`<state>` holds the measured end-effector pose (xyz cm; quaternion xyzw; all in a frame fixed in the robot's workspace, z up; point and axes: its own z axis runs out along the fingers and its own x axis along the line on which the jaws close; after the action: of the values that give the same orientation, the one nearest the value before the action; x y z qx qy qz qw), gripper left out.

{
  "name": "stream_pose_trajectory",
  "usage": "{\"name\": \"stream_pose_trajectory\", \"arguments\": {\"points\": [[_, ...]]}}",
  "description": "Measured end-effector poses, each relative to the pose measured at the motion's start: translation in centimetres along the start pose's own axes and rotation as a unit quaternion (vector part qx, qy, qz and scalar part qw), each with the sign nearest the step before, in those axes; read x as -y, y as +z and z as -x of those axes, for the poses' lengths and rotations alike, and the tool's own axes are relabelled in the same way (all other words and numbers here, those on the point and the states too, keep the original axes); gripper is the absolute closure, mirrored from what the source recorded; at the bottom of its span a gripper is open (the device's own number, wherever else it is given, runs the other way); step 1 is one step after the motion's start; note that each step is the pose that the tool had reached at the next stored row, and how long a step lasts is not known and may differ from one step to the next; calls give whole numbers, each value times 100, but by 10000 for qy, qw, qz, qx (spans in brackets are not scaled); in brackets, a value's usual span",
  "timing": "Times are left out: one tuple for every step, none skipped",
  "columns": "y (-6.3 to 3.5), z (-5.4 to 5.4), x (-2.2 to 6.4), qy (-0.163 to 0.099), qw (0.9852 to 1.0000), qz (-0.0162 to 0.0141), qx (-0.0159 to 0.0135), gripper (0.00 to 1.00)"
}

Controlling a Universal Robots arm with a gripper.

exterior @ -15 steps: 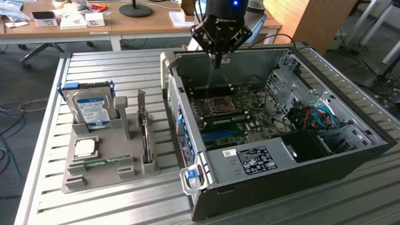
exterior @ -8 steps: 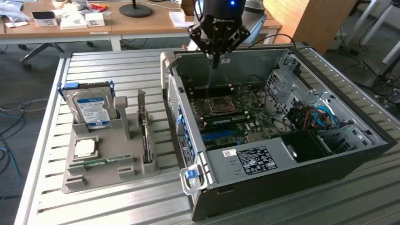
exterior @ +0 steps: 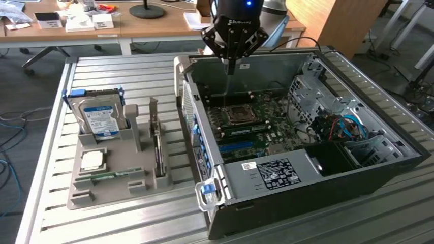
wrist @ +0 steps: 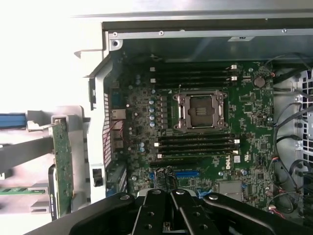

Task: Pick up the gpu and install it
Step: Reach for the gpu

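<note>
Jaws: closed on nothing, above the open computer case (exterior: 326,195).
Gpu (exterior: 157,137): upright in its grey holder (exterior: 109,189), well aside from the jaws.
Progress: nothing done; pickup and install both remain.

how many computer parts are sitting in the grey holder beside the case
4: hard drive upright at the far end, cpu chip lying flat nearer the camera, green memory stick in front of that, gpu on edge on the side toward the computer case. Others could be hidden.
</note>
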<state>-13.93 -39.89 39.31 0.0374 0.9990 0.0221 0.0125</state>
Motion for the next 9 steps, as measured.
{"name": "stream_pose_trajectory", "arguments": {"points": [[0,-8,1,0,10000,0,0,89],[0,-17,1,0,10000,0,0,89],[0,-26,2,0,10000,0,0,89],[0,-34,3,0,10000,0,0,89],[0,-41,3,1,10000,0,0,89],[0,-48,3,0,10000,0,0,89],[0,-54,4,0,10000,0,0,89],[0,-60,4,0,10000,0,0,89],[0,-65,5,0,10000,0,0,89]]}}
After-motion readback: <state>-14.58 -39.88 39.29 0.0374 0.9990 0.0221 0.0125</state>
